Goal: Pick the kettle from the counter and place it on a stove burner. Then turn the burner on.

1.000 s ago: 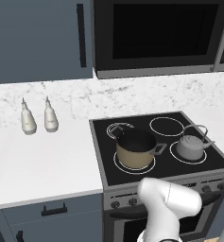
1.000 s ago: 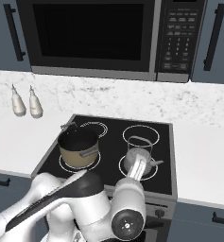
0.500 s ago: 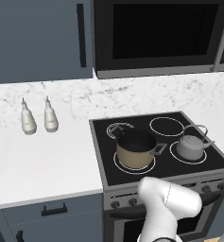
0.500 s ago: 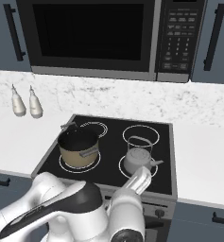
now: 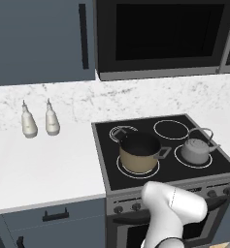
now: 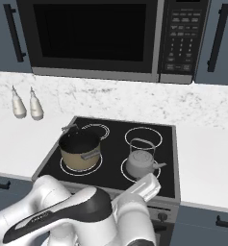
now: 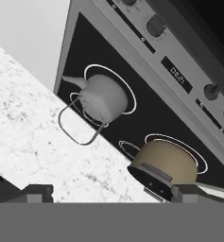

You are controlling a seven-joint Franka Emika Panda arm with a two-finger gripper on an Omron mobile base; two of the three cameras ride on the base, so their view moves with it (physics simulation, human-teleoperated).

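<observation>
The kettle (image 5: 196, 151) already sits on the stove burner (image 5: 200, 160), the front-right ring of the black cooktop (image 5: 174, 172), its handle arched over the lid and its spout toward the right edge; beside it the tan pot (image 5: 139, 154) fills the front-left ring; so I judge the carrying done and the knob the step left. My pincer (image 7: 111, 196) holds nothing; from the hand view I see only the two dark tips at the bottom edge, set wide, so I read the jaws as apart and empty. What worries me is the row of knobs (image 7: 156, 24) on the front panel: several of them look alike and I view them at a hard tilt, so I could take the wrong one and heat the pot's ring, or a bare rear ring, instead of the kettle's; coming in askew, my fingers could also slip off the small round knob without turning it. Working this low, my forearm (image 6: 139, 190) lies close to the front edge of the cooktop just before the kettle, and a careless swing upward could nudge the kettle off its ring; two white bottles (image 5: 39, 120) stand well apart on the counter (image 5: 43, 169) and are in no danger. Against half a second ago, the kettle, pot and bottles lie as they did; in the right base view my arm has dropped lower in front of the stove, and the white link now crosses just under the kettle.
</observation>
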